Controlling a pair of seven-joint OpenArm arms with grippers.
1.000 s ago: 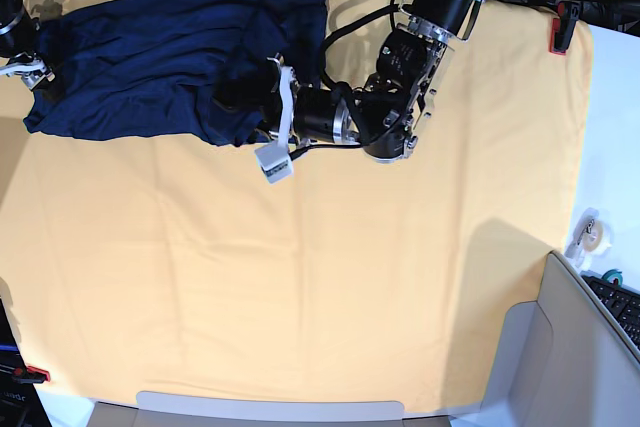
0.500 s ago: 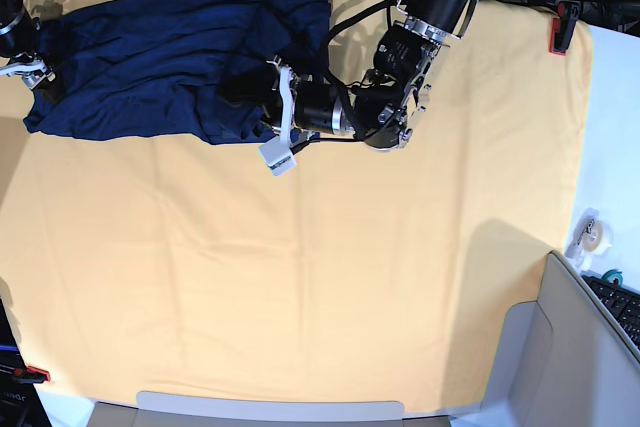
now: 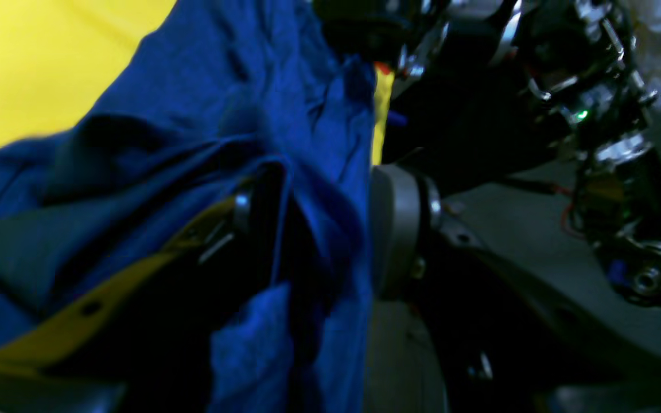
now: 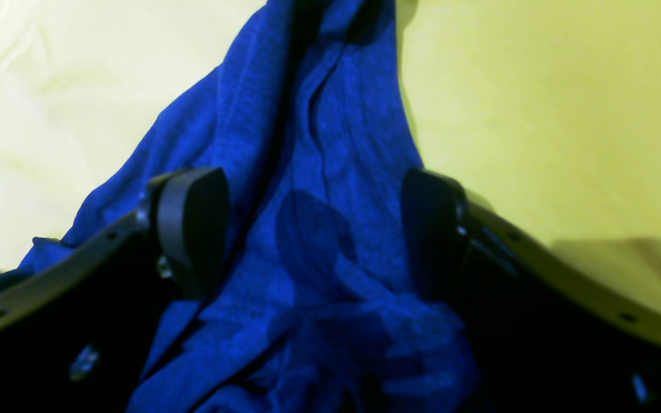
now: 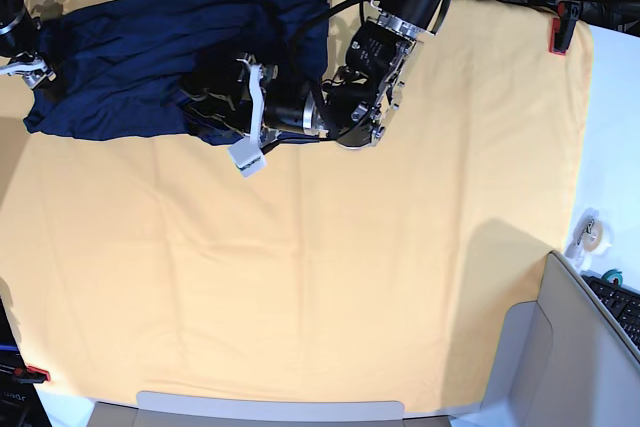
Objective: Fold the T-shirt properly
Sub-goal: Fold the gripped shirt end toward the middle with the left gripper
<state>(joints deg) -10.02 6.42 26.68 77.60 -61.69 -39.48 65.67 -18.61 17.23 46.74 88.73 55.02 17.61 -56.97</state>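
Observation:
The navy T-shirt (image 5: 150,42) lies bunched along the far left of the yellow table cloth (image 5: 350,277). My left gripper (image 5: 205,97) reaches in from the right and rests on the shirt's lower right edge. In the left wrist view my left gripper (image 3: 316,223) has its jaws apart, with a loose fold of the T-shirt (image 3: 204,115) draped between and over the fingers (image 3: 391,229). My right gripper (image 5: 30,72) sits at the shirt's left end. The right wrist view shows my right gripper (image 4: 313,229) wide open, straddling rumpled fabric of the T-shirt (image 4: 330,143) without pinching it.
A red clamp (image 5: 558,32) holds the cloth at the far right corner and another (image 5: 30,374) at the near left. A tape roll (image 5: 588,232), a keyboard (image 5: 620,307) and a grey panel (image 5: 560,347) stand at the right edge.
My left arm has slid leftward along the shirt's lower edge, pushing the fabric with it, and its jaws have parted. The right arm has stayed put.

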